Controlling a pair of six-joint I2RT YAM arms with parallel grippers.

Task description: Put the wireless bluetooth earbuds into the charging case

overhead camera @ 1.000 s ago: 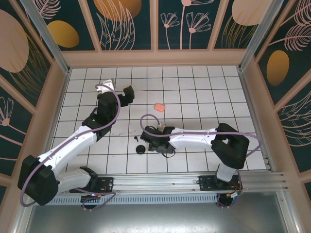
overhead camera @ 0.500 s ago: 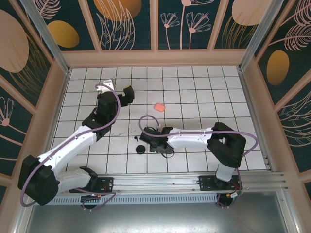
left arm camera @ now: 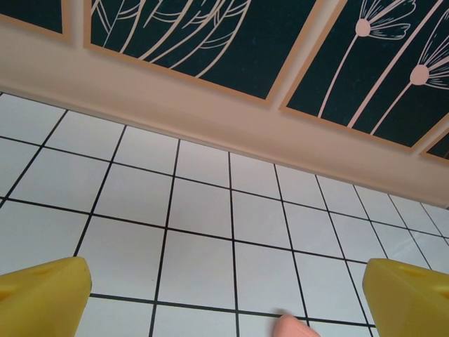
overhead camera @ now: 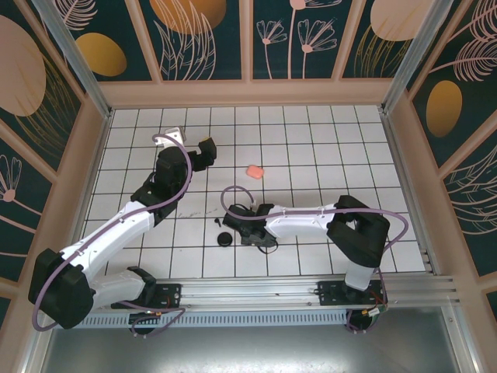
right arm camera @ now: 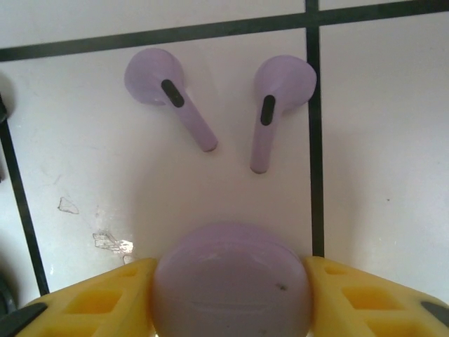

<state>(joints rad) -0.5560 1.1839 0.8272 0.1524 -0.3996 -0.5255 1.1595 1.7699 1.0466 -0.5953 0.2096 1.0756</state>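
Right gripper (right arm camera: 230,277) pinching lilac case (right arm camera: 231,302) between yellow fingers (right arm camera: 105,302). Just ahead of fingertips, on white-tiled bench (right arm camera: 379,140): lilac earbud (right arm camera: 168,95) and second lilac earbud (right arm camera: 277,98), side by side, stems pointing back toward case, not touching it. Left gripper (left arm camera: 226,295) spread wide, holding nothing; salmon-pink case (left arm camera: 295,327) partly seen between its fingers

Lilac earbuds (right arm camera: 172,98) flat near lilac case (right arm camera: 231,281)

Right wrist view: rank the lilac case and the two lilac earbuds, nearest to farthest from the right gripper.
1. lilac case, between the right gripper's fingers.
2. right-hand lilac earbud, ahead, right of centre.
3. left-hand lilac earbud, ahead, left; too close to call against 2.
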